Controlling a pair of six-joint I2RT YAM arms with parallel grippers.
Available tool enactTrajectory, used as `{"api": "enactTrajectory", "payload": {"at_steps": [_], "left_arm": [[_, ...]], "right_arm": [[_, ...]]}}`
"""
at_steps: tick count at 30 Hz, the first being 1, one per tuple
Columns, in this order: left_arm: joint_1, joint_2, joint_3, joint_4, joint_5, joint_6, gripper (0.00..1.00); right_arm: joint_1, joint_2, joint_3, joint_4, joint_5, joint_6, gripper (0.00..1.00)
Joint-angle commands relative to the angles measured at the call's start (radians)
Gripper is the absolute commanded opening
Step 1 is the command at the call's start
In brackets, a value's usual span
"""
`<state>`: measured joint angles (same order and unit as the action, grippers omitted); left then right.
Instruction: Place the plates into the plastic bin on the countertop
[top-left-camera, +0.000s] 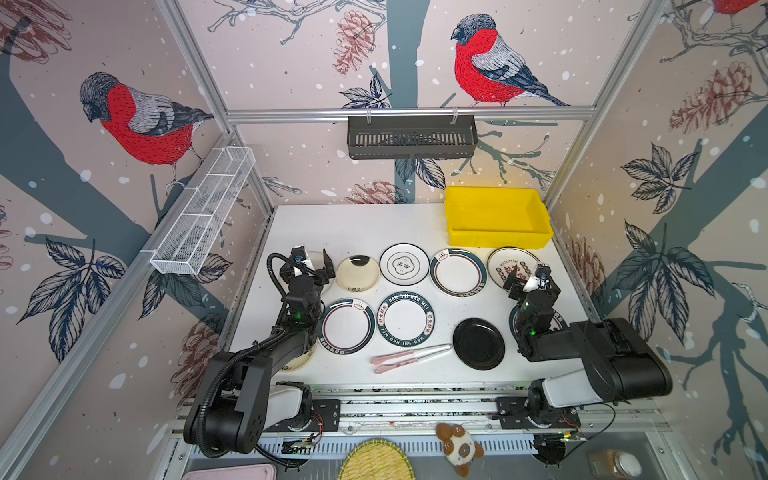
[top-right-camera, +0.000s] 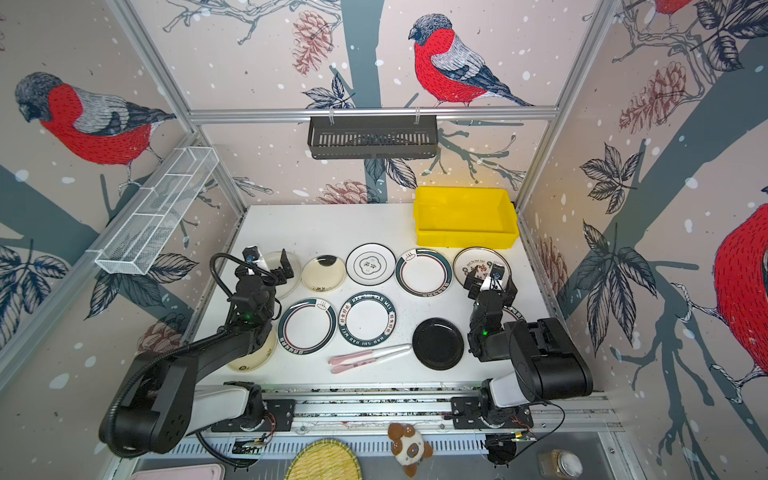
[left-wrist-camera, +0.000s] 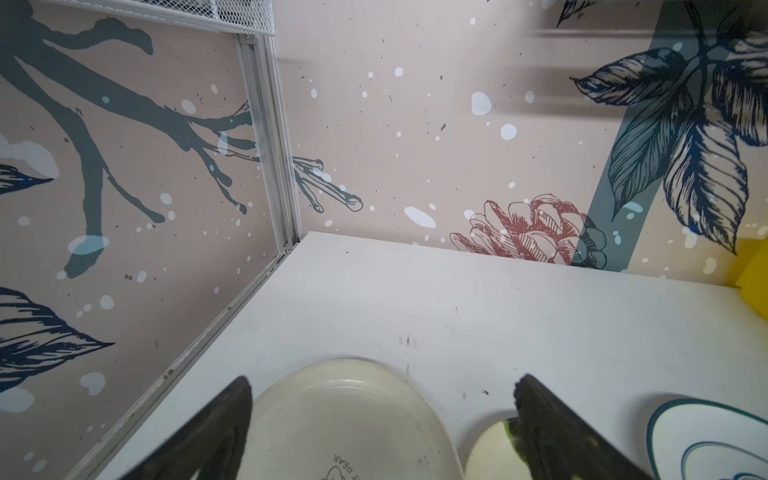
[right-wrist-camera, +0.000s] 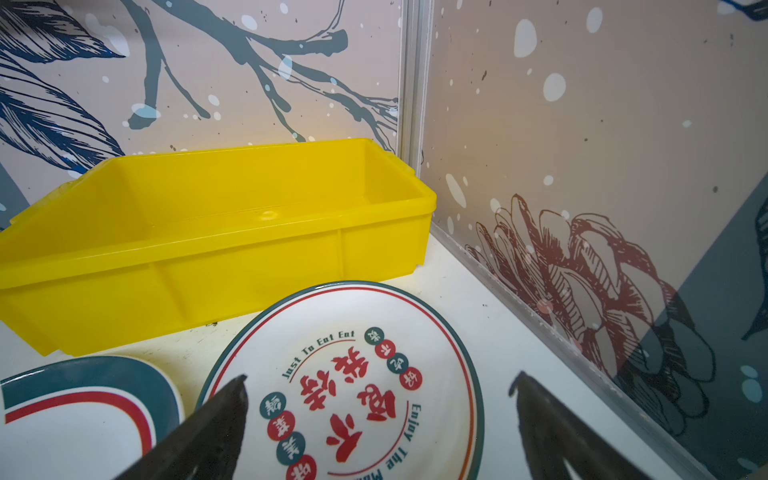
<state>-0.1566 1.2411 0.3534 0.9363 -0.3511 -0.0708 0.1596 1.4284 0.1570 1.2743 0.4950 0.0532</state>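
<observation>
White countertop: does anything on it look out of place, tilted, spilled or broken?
Only one thing stands out: two slender pink-and-white utensils, not plates, lie side by side among the round plates, beside the glossy black plate. Nothing looks spilled or broken; the visible plates lie flat, and the yellow plastic bin is empty.

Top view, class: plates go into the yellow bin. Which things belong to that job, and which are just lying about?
Belongs: round plates, e.g. glossy black round plate, teal-rimmed white round plate; bright yellow rectangular plastic bin; white countertop.
Lying about: pink-handled utensils; black slotted basket; white wire mesh shelf; woven yellow round mat; brown-and-white plush toy.
</observation>
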Motion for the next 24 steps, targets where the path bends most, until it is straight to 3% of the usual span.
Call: {"api": "enactTrajectory", "payload": {"at_steps": [1, 3, 5, 7, 10, 13, 16, 21, 24], "left_arm": [[-0.013, -0.011, 0.039, -0.069, -0.007, -0.095, 0.98], [-0.04, -0.001, 0.059, -0.078, -0.02, -0.099, 0.98], [-0.08, 0.015, 0.081, -0.079, -0.031, -0.088, 0.98], [-0.117, 0.028, 0.103, -0.082, -0.052, -0.084, 0.98], [-0.161, 0.052, 0.167, -0.156, -0.03, -0.08, 0.98], [-0.19, 0.082, 0.246, -0.294, 0.025, -0.065, 0.98], [-0.227, 0.111, 0.266, -0.308, 0.09, -0.02, 0.98], [-0.279, 0.118, 0.245, -0.273, 0.087, -0.008, 0.98], [-0.297, 0.12, 0.246, -0.266, 0.098, -0.008, 0.98]], "right_arm": [[0.094, -0.164, 0.142, -0.32, 0.014, -0.077, 1.0], [0.098, -0.245, 0.225, -0.505, -0.042, -0.02, 1.0], [0.106, -0.304, 0.231, -0.557, -0.023, 0.004, 1.0], [0.081, -0.337, 0.261, -0.665, 0.0, 0.103, 1.0], [-0.038, -0.332, 0.372, -0.97, -0.047, 0.371, 1.0], [-0.147, -0.3, 0.446, -1.165, -0.192, 0.457, 0.99], [-0.198, -0.303, 0.445, -1.226, -0.27, 0.494, 0.99], [-0.368, -0.291, 0.395, -1.222, -0.593, 0.577, 0.97], [-0.412, -0.291, 0.379, -1.222, -0.641, 0.575, 0.93]]}}
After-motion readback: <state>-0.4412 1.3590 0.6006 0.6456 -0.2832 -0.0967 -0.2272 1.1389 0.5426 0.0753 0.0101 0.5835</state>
